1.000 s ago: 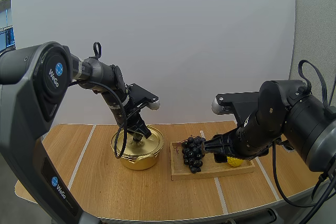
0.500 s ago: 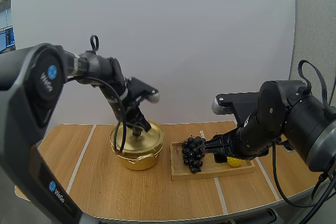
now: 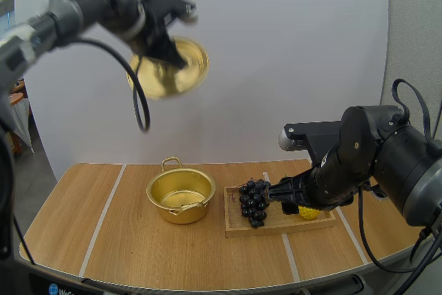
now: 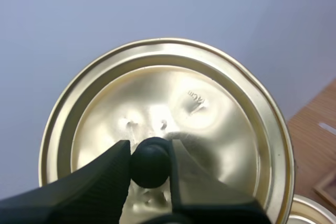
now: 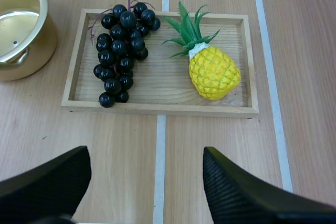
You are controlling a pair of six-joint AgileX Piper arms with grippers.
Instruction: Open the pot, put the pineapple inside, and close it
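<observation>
Jaws, left: clenched on the round black knob (image 4: 150, 162) at the centre of the lid (image 4: 168, 103), with one ribbed black finger (image 4: 100, 182) on each side of it. Lid: a thin disc of polished gold-coloured metal with a raised ring near its edge and a few shallow dents in its face. In the high view it hangs high above the desk (image 3: 138, 246), steeply tilted and well apart from the pot (image 3: 166, 211)

Jaws, right: released, grasping nothing; the two fingers (image 5: 241, 192) stand wide apart with ribbed inner faces turned to each other, above the desk by the tray's near long wall

Pot: round, of the same shiny gold metal, with straight walls, a rolled rim and a loop handle on each of two opposite sides. It stands upright and uncovered on the desk, its bright inner floor showing

Tray (image 5: 157, 107): a shallow rectangle of pale wood with visible grain and low walls, set just beside the pot on its right

Contents of tray:
- Grapes (image 5: 122, 51): a bunch of glossy, near-black round berries on thin brown stems, in the half nearer the pot
- Pineapple (image 5: 214, 72): small and oval, with yellow diamond-patterned skin, a white collar and a spiky green crown. It lies on its side in the other half, its leaves reaching just beside the grapes

Desk: wood-grain top crossed by pale straight stripes
</observation>
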